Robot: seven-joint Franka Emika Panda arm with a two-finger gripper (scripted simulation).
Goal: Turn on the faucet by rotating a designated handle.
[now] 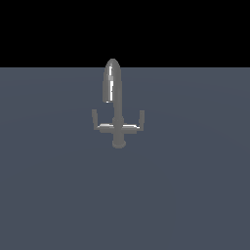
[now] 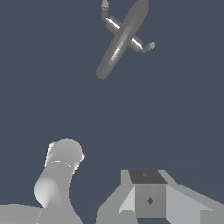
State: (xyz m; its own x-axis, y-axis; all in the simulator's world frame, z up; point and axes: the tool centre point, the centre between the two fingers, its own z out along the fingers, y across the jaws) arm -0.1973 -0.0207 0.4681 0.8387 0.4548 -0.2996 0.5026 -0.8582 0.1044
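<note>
Faucet [image 1: 116, 105] upright on table [image 1: 195, 195] — handle [image 1: 97, 124] untouched; tool [image 2: 148, 201] well apart, cropped — opening indeterminable.

1. The faucet [image 1: 117, 110], small and grey, is seen upright on a round base, with a tall arched spout.
2. The handle [image 1: 97, 123] is extended horizontally to both sides in the exterior view, its short tips bent upward.
</note>
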